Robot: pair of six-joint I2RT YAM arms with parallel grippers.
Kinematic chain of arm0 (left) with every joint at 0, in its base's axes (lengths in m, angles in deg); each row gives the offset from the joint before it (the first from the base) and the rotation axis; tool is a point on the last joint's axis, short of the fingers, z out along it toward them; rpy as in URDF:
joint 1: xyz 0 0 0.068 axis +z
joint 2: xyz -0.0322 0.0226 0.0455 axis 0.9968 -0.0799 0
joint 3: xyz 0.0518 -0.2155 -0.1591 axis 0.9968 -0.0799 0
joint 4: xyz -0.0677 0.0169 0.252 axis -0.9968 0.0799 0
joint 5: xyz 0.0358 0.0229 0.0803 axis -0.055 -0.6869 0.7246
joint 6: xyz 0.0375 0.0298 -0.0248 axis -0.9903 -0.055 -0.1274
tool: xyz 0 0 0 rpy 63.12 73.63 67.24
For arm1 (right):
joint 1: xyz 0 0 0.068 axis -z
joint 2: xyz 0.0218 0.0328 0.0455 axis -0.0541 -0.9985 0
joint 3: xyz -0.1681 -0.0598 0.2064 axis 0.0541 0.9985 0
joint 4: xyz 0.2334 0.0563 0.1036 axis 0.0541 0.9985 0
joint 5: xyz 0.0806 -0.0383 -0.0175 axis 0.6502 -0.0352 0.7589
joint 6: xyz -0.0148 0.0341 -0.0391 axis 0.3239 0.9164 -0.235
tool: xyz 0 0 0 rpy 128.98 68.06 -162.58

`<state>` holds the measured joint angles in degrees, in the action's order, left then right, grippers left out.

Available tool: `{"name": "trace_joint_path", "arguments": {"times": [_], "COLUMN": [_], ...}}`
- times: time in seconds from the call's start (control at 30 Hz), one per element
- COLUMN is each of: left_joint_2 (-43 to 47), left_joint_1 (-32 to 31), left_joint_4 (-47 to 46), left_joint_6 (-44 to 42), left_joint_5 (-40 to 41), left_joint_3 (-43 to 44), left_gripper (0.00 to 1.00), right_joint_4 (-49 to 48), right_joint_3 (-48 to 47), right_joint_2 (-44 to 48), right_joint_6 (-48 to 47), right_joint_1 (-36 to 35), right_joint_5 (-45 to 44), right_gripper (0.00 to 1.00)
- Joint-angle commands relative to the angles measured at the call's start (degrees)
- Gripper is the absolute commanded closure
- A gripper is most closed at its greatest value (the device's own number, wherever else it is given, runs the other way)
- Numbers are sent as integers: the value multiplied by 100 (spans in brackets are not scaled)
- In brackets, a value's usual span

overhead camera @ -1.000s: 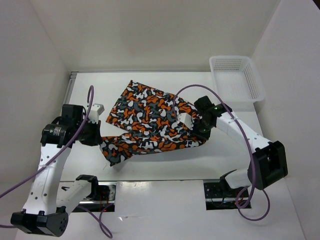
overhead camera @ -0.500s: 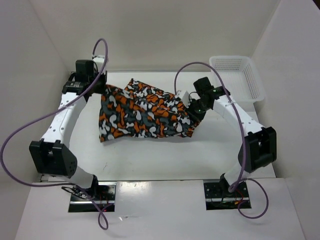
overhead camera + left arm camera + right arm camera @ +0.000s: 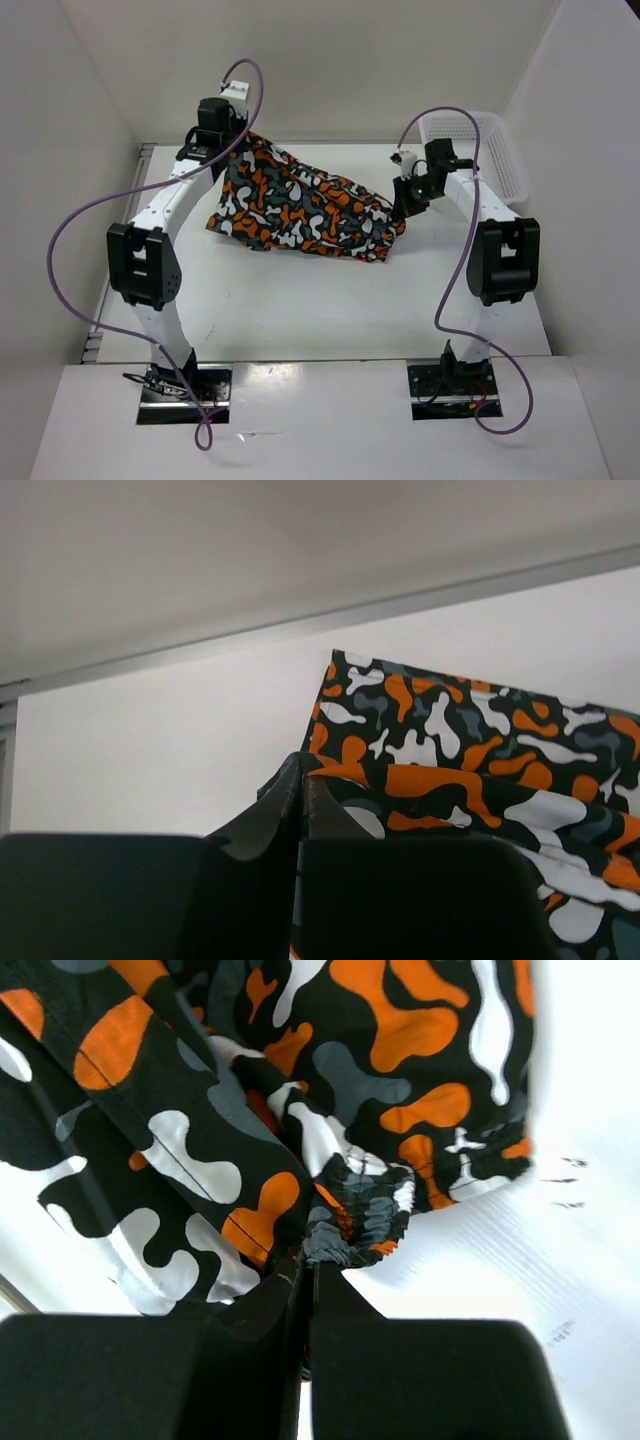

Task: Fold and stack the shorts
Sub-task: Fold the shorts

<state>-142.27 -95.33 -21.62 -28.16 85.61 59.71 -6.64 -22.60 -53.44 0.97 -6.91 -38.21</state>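
**Now both claws hold the shorts, left of the basket**

I see the shorts [image 3: 300, 205] spread out on the counter [image 3: 300, 300], to the left of the white basket [image 3: 497, 140]. They do not touch the basket. The cloth runs in a long slanted shape. One end is close to the basket and the other end is far off to its left, up by the back wall [image 3: 300, 70].

My right claw [image 3: 405, 197] is just beside the left side of the basket. It is pinched tight on the near end of the shorts. In the right wrist view the two fingers are pressed together, with the bunched stretchy band [image 3: 360, 1215] caught right at their tips.

My left claw [image 3: 233, 143] is well apart from the basket, at the far left end of the cloth. It is squeezed closed on that corner. In the left wrist view the fingers meet with no gap, and the orange, white, grey and black cloth comes out from between them.

The cloth sags between the two claws. I cannot tell how much of it rests flat on the counter. A purple cable [image 3: 70, 250] loops off each arm.
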Motion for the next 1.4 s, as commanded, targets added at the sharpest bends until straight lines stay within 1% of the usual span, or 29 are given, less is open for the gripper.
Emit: {"name": "trace_joint_path", "arguments": {"times": [0.0, 0.13, 0.17, 0.23, 0.27, 0.3, 0.37, 0.4, 0.43, 0.47, 0.5, 0.53, 0.6, 0.67, 0.7, 0.77, 0.8, 0.83, 0.87, 0.93, 0.97, 1.0, 1.03, 1.1, 1.17, 1.2, 1.23, 1.27, 1.37], "left_joint_2": [-463, -1036, -1124, -1344, -1466, -1520, -1686, -1748, -1879, -1950, -2029, -2091, -2267, -2328, -2329, -2329, -2250, -2171, -2118, -1953, -1881, -1811, -1645, -1468, -1344, -1257, -1178, -1177, -1125], "left_joint_1": [-124, -248, -248, -248, -248, -248, -248, -300, -301, -301, -353, -354, -354, -354, -354, -354, -354, -354, -354, -283, -205, -126, -125, -63, -11, -11, 59, 129, 287], "left_joint_4": [-1031, -1111, -1111, -1058, -1058, -1006, -1005, -1005, -1005, -1005, -1005, -1005, -1005, -1057, -1058, -1058, -1058, -971, -813, -462, 44, 311, 505, 901, 1242, 1367, 1585, 1666, 1790], "left_joint_6": [-23, -23, -23, -23, -23, -23, -23, -23, -23, -23, -23, -23, -23, -23, -23, -23, -23, -23, -23, -23, -23, -23, -23, -23, -23, -23, -23, -23, -23], "left_joint_5": [366, 472, 472, 595, 595, 595, 648, 648, 700, 805, 859, 929, 1044, 1123, 1210, 1299, 1386, 1439, 1439, 1439, 1439, 1326, 1325, 1255, 1307, 1307, 1133, 1053, 712], "left_joint_3": [556, 1162, 1233, 1287, 1374, 1444, 1445, 1515, 1515, 1585, 1586, 1673, 1753, 1814, 1814, 1814, 1866, 1937, 1937, 2016, 2016, 1964, 1816, 1044, 551, 209, 93, -13, -365], "left_gripper": [100, 99, 99, 98, 98, 94, 92, 92, 86, 83, 80, 77, 59, 38, 27, 16, 12, 7, 7, 7, 7, 7, 7, 8, 8, 8, 8, 8, 8], "right_joint_4": [-239, -292, -353, -449, -546, -547, -739, -801, -862, -863, -924, -925, -819, -749, -836, -1020, -1108, -1274, -1346, -1512, -1513, -1592, -1645, -1645, -1707, -1707, -1655, -1593, -1540], "right_joint_3": [-222, -169, -169, -117, -116, -116, -256, -309, -440, -528, -625, -887, -1196, -1627, -1706, -1707, -1594, -1367, -1242, -830, -715, -522, -460, -407, -520, -668, -748, -923, -1048], "right_joint_2": [-172, -226, -226, -226, -226, -174, -173, -121, -51, -50, 28, 107, 186, 326, 380, 616, 688, 767, 898, 961, 1022, 1022, 909, 524, 180, -152, -312, -479, -1024], "right_joint_6": [388, 335, 509, 756, 975, 1073, 1240, 1415, 1503, 1574, 1627, 1627, 1549, 1495, 1417, 1224, 1119, 865, 767, 626, 625, 564, 564, 721, 784, 784, 784, 784, 784], "right_joint_1": [-23, -23, 38, 39, 39, 39, 39, 39, 39, 39, 39, 39, 39, 39, 39, -198, -338, -487, -837, -1190, -1505, -1639, -1736, -1877, -1877, -1877, -1877, -1825, -1746], "right_joint_5": [155, -31, -92, -285, -364, -443, -759, -917, -1302, -1506, -1682, -2005, -2227, -2368, -2369, -2666, -2763, -2834, -2913, -2914, -2914, -2801, -2739, -2607, -2553, -2684, -2738, -2790, -2913], "right_gripper": [100, 100, 99, 91, 85, 78, 72, 64, 54, 50, 41, 19, 16, 12, 12, 14, 17, 24, 43, 60, 67, 75, 78, 83, 87, 89, 91, 91, 96]}}
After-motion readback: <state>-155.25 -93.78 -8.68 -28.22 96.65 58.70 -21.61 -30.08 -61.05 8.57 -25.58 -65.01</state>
